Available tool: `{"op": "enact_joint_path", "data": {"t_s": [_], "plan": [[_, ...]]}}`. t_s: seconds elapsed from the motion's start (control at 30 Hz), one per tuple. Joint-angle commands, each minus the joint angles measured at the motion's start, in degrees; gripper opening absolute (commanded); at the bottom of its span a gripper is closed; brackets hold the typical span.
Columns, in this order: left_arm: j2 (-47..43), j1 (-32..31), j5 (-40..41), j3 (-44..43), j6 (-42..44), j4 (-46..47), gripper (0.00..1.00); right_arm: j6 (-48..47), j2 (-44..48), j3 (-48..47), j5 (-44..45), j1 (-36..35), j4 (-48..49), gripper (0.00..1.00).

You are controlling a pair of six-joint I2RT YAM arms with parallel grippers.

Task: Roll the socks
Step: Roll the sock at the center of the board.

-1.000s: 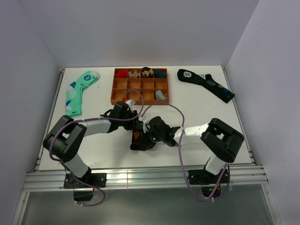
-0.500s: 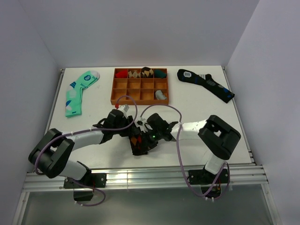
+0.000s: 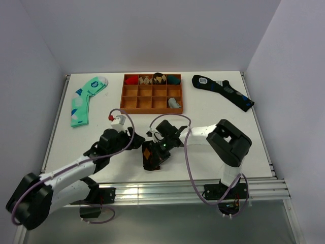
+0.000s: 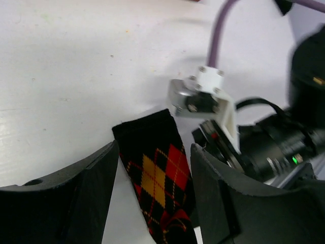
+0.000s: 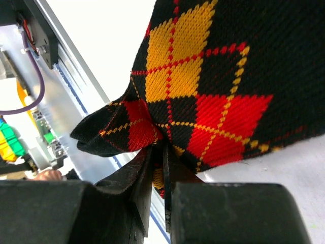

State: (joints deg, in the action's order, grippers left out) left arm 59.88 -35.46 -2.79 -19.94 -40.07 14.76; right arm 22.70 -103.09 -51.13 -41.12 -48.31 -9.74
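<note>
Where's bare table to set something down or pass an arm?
Free: right side, between navy sock and right arm; left side, between mint sock and left arm. Crowded: front centre, left gripper and right gripper meeting at the argyle sock, below the wooden tray.

Bright, even light; blurred wrist-view foregrounds.

Sock on table's near middle, tray behind it

Black argyle sock, red and orange diamonds; white table.
</note>
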Motion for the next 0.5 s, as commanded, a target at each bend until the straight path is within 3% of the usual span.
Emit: {"op": "enact_joint_path", "data": {"t_s": [0.0, 0.2, 0.47], "plan": [[-7.65, -1.27, 1.82, 4.99, 1.58, 7.03, 0.65, -2.39, -2.82, -1.6, 1.22, 0.33, -8.98, 0.04], [-17.77, -6.1, 6.82, 12.2, -0.7, 9.23, 0.65, -4.24, -5.1, -3.79, -0.18, 1.64, -13.19, 0.03], [-18.83, -22.53, 20.96, 17.57, -3.69, 11.86, 0.63, -4.94, -6.86, -4.59, -0.89, 2.79, -14.26, 0.04]]}}
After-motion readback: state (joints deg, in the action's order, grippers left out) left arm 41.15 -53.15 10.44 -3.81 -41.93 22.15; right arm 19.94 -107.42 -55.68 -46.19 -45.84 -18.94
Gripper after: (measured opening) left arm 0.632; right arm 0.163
